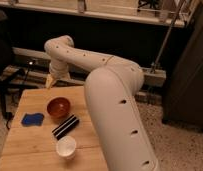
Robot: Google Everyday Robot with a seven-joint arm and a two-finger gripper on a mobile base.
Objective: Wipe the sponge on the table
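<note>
The bright-blue sponge (32, 119) lies flat near the left edge of the light wooden table (30, 147). My gripper (51, 81) hangs from the white arm's wrist over the table's far edge, pointing down. It is behind the red-brown bowl (58, 107) and well apart from the sponge, up and to the right of it. The gripper is open and holds nothing. The arm's thick white link (117, 115) covers the right part of the table.
A black-and-white striped block (65, 127) lies diagonally in front of the bowl. A white cup (66, 147) stands near the table's front. A dark chair (2, 75) is at the left, speckled floor at the right.
</note>
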